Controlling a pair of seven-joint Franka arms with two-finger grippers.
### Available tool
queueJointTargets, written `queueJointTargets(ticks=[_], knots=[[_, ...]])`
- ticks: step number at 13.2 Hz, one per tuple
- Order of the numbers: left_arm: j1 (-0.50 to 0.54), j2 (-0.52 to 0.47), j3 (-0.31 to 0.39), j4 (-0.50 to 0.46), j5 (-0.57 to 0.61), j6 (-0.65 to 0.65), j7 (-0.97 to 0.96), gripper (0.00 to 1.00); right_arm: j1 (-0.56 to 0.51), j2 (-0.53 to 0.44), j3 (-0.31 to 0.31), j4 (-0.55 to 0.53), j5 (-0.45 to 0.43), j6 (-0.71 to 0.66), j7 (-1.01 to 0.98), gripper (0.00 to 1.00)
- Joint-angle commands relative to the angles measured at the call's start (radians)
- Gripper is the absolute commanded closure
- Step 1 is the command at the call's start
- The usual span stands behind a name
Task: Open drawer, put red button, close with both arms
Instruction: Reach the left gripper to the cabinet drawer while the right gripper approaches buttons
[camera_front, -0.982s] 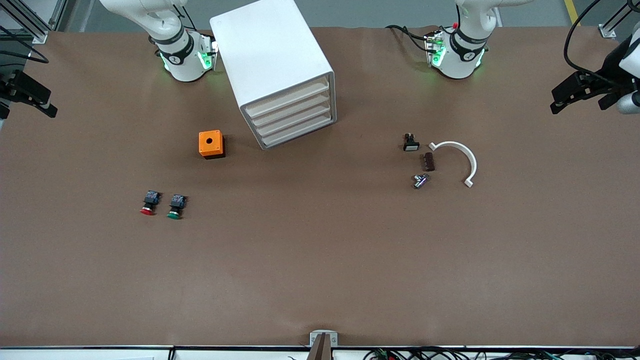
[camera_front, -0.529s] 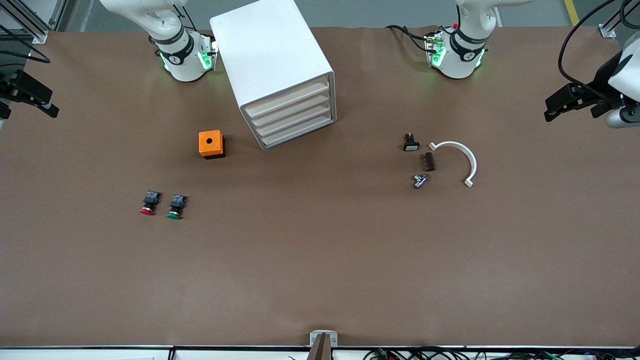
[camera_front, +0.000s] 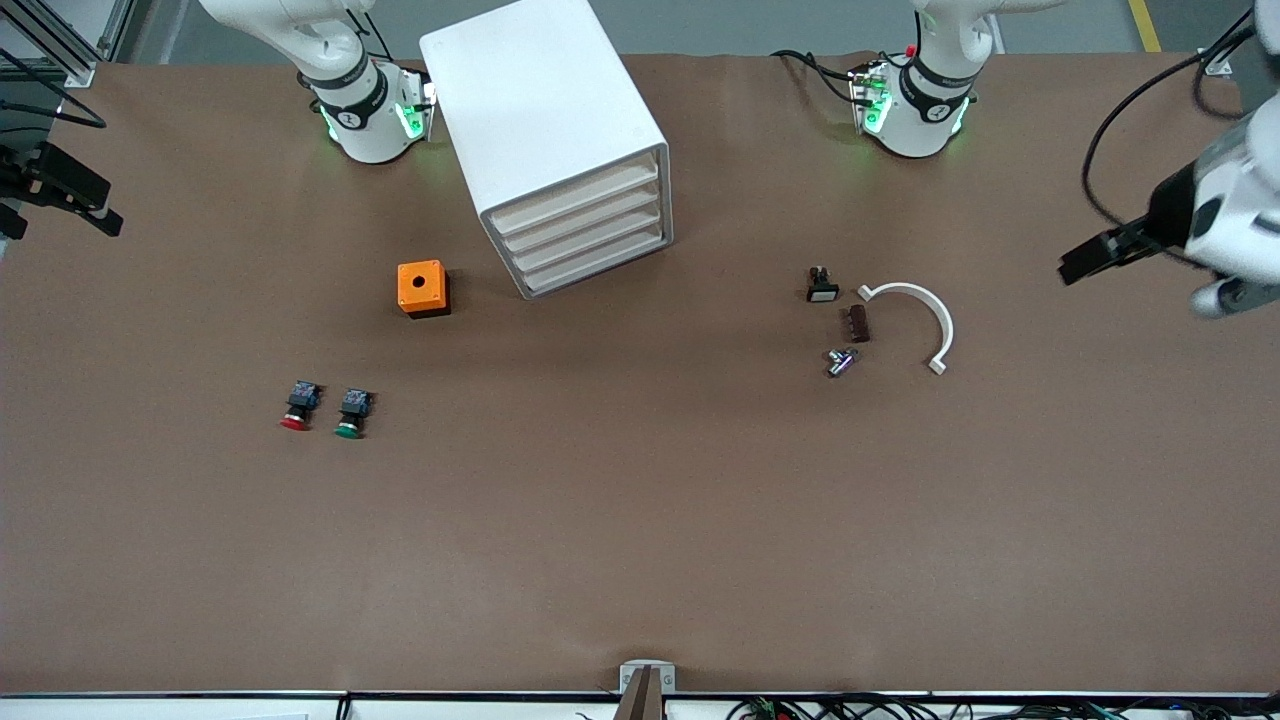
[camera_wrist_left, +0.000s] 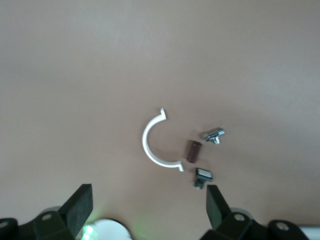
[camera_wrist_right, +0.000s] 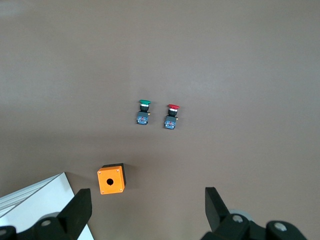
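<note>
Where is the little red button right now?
The red button lies on the table toward the right arm's end, beside the green button, nearer the camera than the orange cube.

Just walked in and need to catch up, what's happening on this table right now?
Nothing is being handled yet. The left gripper and right gripper are both open and empty, up over opposite ends of the table. All four drawers of the white cabinet are shut, including the drawer to be opened. The red button lies on the table beside a green button, nearer the front camera than the orange cube.
</note>
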Motion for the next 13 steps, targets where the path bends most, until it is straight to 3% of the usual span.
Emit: queueJointTargets(ticks=[1, 4, 7, 10, 13], knots=[[-0.078, 0.200, -0.029, 0.091, -0.022, -0.018, -0.318, 0.00, 0.005, 0.006, 0.000, 0.016, -0.008, -0.021, -0.010, 0.00], [-0.186, 0.378, -0.031, 0.175, -0.080, -0.019, -0.660, 0.00, 0.008, 0.016, 0.000, 0.015, -0.008, -0.048, -0.012, 0.00], [-0.258, 0.502, -0.031, 0.177, -0.201, -0.019, -1.109, 0.00, 0.015, 0.034, 0.000, 0.016, -0.014, -0.038, -0.012, 0.00], [-0.276, 0.614, -0.031, 0.157, -0.506, -0.027, -1.449, 0.00, 0.014, 0.051, 0.000, 0.019, -0.012, -0.013, -0.004, 0.00], [-0.335, 0.690, -0.031, 0.155, -0.664, -0.067, -1.545, 0.00, 0.014, 0.142, 0.000, 0.016, -0.012, 0.061, -0.004, 0.00]])
